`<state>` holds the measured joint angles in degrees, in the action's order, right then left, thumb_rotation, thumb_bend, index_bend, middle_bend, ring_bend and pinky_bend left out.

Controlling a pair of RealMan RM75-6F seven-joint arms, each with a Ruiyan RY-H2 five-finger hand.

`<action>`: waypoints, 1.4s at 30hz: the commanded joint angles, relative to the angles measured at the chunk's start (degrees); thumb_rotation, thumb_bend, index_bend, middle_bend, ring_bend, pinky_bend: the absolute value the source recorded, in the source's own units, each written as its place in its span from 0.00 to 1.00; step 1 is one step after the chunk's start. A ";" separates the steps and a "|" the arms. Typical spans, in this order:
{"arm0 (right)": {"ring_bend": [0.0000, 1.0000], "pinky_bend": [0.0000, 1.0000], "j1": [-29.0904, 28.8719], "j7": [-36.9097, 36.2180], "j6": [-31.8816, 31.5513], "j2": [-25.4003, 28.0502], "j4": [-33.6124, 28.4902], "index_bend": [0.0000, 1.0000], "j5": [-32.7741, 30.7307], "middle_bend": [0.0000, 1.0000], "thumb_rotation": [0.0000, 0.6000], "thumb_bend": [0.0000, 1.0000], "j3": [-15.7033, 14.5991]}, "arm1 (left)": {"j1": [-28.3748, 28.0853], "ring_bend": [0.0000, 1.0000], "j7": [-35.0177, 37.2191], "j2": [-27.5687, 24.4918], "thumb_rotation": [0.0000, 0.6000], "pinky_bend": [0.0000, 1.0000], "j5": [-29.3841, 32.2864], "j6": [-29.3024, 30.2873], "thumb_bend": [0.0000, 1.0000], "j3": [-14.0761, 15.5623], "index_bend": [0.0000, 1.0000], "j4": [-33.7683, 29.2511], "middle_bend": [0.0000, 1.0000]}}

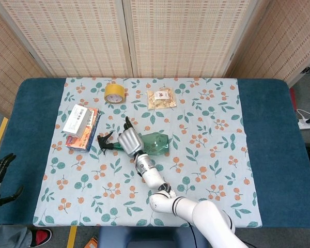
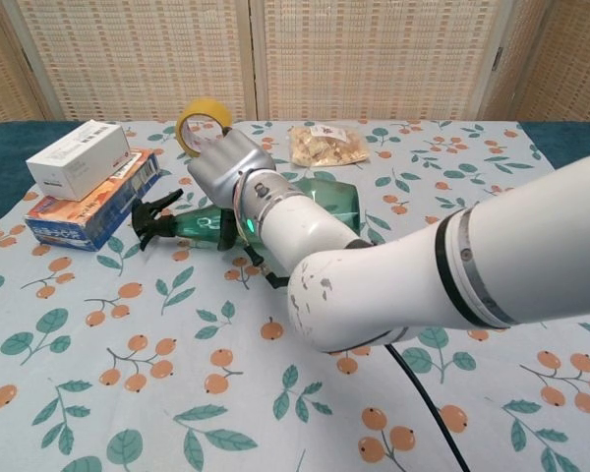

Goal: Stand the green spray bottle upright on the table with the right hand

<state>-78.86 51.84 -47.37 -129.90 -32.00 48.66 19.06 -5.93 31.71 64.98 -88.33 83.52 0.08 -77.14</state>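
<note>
The right hand (image 1: 128, 143) is wrapped over the bottle (image 1: 154, 142) near its neck; whether the fingers fully grip cannot be told. The bottle lies on its side on the desk (image 1: 212, 129), nozzle beyond the fingers. Grasp looks begun; tipping upright and release remain.

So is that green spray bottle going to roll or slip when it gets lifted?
Probably prone to rolling: the green spray bottle lies on its rounded side. Its smooth plastic may slip under the right robot hand. It looks empty, so likely light.
</note>
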 commanded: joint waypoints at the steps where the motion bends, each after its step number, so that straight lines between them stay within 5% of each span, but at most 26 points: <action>1: 0.21 0.07 0.22 -0.51 -1.24 0.14 -0.29 0.69 1.47 0.50 1.00 0.00 0.43 | -0.01 0.00 0.07 0.01 1.00 0.06 -0.02 -0.09 0.30 0.02 0.01 0.03 0.00; 9: 0.25 0.08 4.70 2.58 -12.77 8.50 -15.93 0.74 4.72 0.54 1.00 0.00 2.26 | -0.05 0.00 0.03 -0.04 1.00 0.06 -0.11 -0.21 0.30 0.03 0.01 -0.10 0.00; 15: 0.27 0.08 11.69 8.94 -22.57 23.12 -42.30 0.77 5.51 0.56 1.00 0.00 3.75 | 0.06 0.00 -1.65 0.08 1.00 0.06 -0.57 0.28 0.30 0.14 0.01 -0.64 0.00; 18: 0.28 0.08 16.46 4.19 -27.79 29.64 -54.46 0.78 9.08 0.57 1.00 0.00 4.42 | 0.18 0.00 -2.01 0.04 1.00 0.06 -0.27 0.30 0.30 0.05 0.01 -0.89 0.00; 20: 0.30 0.09 21.04 -6.18 -32.57 32.48 -58.82 0.78 15.70 0.57 1.00 0.00 3.49 | 0.30 0.00 -2.19 0.03 1.00 0.06 -0.01 0.38 0.30 -0.06 0.01 -1.03 0.00; 24: 0.31 0.10 30.98 -43.79 -42.10 34.39 -54.63 0.79 29.20 0.58 1.00 0.00 -0.14 | 0.49 0.00 -2.96 0.11 1.00 0.06 0.09 0.61 0.30 -0.12 0.01 -1.26 0.00; 30: 0.30 0.13 38.27 -82.31 -47.68 27.77 -34.83 0.78 28.86 0.58 1.00 0.00 1.49 | 0.55 0.00 -5.07 0.75 1.00 0.06 -0.06 0.91 0.30 -0.19 0.01 -1.08 0.00; 37: 0.30 0.16 38.16 -99.52 -45.13 21.87 -18.95 0.77 30.90 0.58 1.00 0.00 0.63 | 0.17 0.00 -7.69 1.87 1.00 0.06 1.01 0.13 0.30 -0.85 0.01 -1.05 0.00; 42: 0.29 0.17 37.38 -105.06 -42.00 18.83 -9.55 0.78 32.18 0.58 1.00 0.00 -0.87 | -0.10 0.00 -9.03 2.64 1.00 0.06 1.02 0.34 0.30 -1.29 0.01 -1.20 0.00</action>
<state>-43.74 -46.10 -89.59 -107.16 -50.91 77.37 19.68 -5.96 22.77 67.52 -87.27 83.84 -1.14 -78.30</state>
